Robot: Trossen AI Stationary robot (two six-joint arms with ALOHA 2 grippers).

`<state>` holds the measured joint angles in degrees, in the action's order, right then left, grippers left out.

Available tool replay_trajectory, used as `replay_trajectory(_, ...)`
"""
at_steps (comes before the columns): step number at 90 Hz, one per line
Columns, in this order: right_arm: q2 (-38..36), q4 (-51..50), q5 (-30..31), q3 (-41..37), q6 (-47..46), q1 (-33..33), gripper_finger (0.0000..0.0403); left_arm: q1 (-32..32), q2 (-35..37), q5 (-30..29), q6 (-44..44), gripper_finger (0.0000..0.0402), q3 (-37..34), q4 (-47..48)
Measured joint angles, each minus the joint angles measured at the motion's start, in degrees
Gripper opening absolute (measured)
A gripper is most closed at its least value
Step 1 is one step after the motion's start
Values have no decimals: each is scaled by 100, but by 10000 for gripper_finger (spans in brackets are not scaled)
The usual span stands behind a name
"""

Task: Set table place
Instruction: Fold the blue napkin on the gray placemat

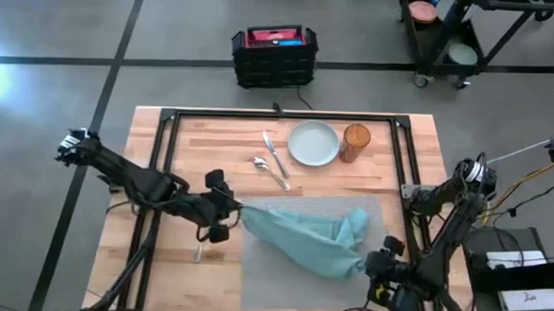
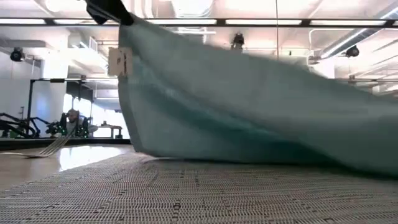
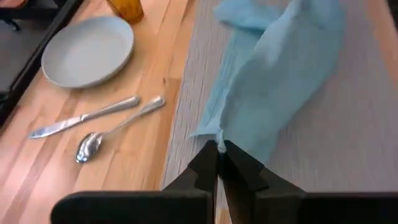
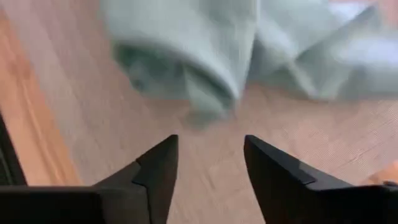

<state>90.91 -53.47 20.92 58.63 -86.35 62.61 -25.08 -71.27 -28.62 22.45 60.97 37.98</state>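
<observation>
While the left gripper (image 1: 231, 209) pinched the napkin (image 1: 307, 234) (lifting its corner off the placemat (image 1: 263, 282)), the right gripper (image 4: 208, 158) hovered unclenched nearby.

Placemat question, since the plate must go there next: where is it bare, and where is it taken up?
The placemat is bare along its near strip, below the napkin, between the left gripper pinching the napkin's corner and the open right gripper. Its far right corner is also free. The middle is crowded by the draped napkin.
</observation>
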Motion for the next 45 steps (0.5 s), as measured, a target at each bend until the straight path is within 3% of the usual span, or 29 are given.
replay_trajectory(13, 9, 230, -156, -259, -527, 209, 185, 0, -300, 5, -106, 0, 0, -9)
replay_trajectory(21, 4, 297, 112, -289, -770, 222, 185, 7, -418, 13, -117, 0, 0, -26)
replay_trajectory(30, 7, 491, 561, -394, -446, 205, 183, 7, -504, 58, -178, 0, 0, -39)
replay_trajectory(45, 287, 594, 657, -785, -424, 186, 183, 7, -509, 66, -224, 0, 0, -153)
